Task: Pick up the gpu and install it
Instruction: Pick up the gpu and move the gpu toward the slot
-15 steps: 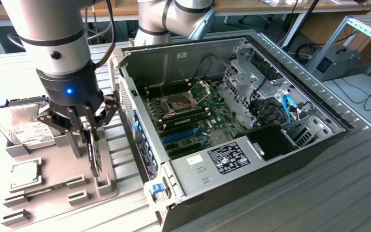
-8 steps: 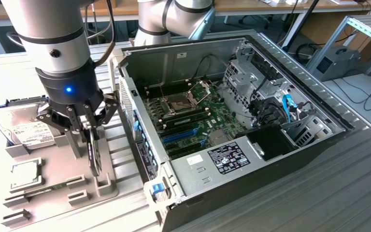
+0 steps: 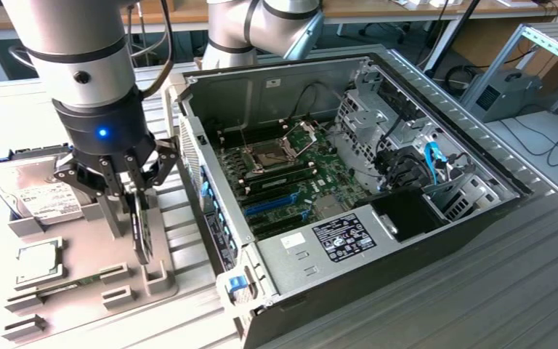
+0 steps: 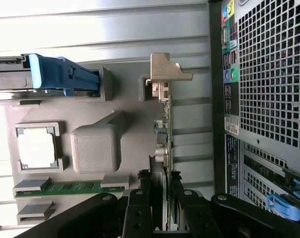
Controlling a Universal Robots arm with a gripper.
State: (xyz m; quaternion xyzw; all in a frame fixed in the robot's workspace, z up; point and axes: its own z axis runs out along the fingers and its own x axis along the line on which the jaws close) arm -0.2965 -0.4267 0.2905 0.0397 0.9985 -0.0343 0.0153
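My claw (image 3: pixel 131 190) clamped on gpu (image 3: pixel 142 236). Card upright on edge over gray parts tray (image 3: pixel 85 251), silvery bracket (image 4: pixel 166 69) at far end. Open computer case (image 3: pixel 289 87) just beside. Hard drive (image 3: pixel 41 195) on same tray.

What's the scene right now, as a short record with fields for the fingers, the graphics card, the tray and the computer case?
Fingers: closed on the graphics card, one on each flat side
Graphics card: upright on edge at the gray tray, outside the computer case
Tray also holds: hard drive, square chip, memory stick
Computer case: open, on the exterior view's right of the tray
Progress: card gripped, not yet installed
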